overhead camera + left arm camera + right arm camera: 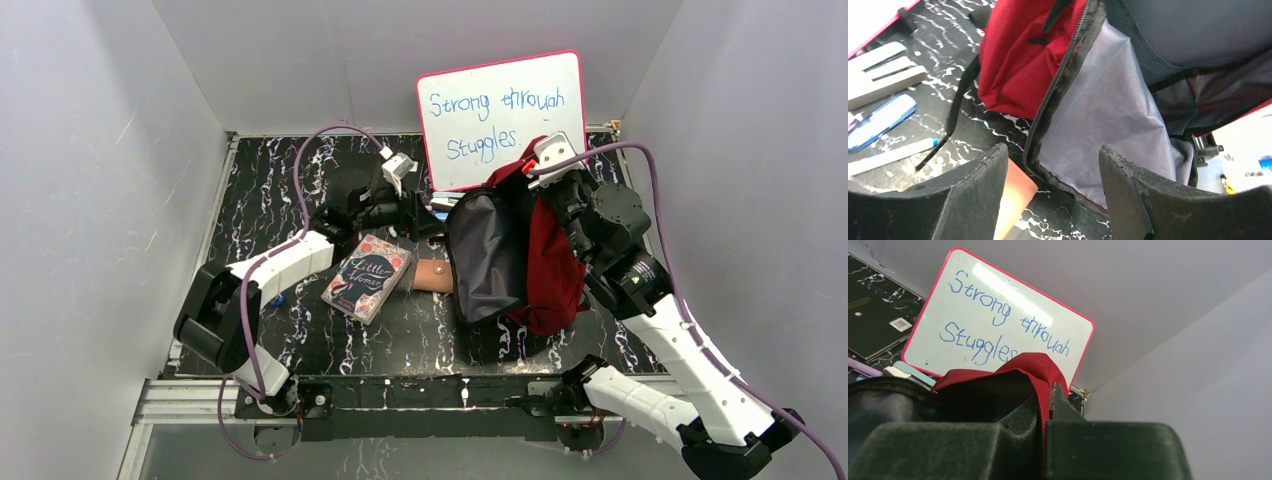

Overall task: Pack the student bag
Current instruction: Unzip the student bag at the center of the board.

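Student bag [552, 262], standing at the right of the surface [260, 190], is held up by the red edge of its opening, on which the right tool [1045, 405] is clamped. The left tool [1053, 165], jaws apart and empty, faces the grey-lined mouth. Should the edge slip, the mouth would likely collapse; an entering finger could also snag the lining.

I list, from my remote station: black tabletop [420, 340], white-veined; plain grey walls [90, 200] at 9, 12 and 3 o'clock; metal rail [190, 396] at 6; soft, even light.
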### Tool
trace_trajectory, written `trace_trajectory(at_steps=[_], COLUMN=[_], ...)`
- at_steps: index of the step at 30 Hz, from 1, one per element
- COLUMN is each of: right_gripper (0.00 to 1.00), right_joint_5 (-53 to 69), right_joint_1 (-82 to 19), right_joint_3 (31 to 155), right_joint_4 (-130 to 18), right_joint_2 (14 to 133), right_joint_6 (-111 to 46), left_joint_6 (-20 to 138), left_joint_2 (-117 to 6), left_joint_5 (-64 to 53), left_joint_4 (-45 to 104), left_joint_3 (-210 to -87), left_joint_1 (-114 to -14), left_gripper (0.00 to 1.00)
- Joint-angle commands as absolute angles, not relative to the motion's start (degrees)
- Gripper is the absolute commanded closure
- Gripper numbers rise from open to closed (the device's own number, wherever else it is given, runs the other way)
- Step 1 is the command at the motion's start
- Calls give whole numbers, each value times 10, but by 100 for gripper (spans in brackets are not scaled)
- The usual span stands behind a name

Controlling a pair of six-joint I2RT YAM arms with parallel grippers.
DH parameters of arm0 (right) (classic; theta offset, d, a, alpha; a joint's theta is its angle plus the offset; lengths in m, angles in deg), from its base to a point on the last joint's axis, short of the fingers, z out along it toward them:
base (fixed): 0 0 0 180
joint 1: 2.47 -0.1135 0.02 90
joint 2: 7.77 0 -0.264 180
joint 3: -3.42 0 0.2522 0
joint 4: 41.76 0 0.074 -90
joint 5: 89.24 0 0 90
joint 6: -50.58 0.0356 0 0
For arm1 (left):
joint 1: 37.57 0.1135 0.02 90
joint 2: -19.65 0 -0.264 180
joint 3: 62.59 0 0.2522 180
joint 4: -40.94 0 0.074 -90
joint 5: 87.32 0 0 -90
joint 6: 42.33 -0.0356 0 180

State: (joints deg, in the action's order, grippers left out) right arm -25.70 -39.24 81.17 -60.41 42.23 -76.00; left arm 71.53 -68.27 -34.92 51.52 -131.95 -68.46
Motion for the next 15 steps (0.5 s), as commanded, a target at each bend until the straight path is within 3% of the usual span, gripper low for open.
trace_trajectory(at_steps=[1,11,15], right_gripper=[100,100,100], right_joint_5=[-225,-207,-210], right_joint_1=[-392,-392,-392], right_joint_3=[829,830,830], right_joint_4=[-575,-583,-582], right_joint_2=[402,401,401], right_joint_6=[-738,-731,-736], left_joint_6=[685,711,738], left_joint_2=[-719,-778,-785], left_joint_5=[-442,-419,-453], left_joint_4=[579,637,659], left_joint_3=[-1355,-1359,-1363], left_joint_1=[-683,-683,-684], left_gripper=[36,36,45])
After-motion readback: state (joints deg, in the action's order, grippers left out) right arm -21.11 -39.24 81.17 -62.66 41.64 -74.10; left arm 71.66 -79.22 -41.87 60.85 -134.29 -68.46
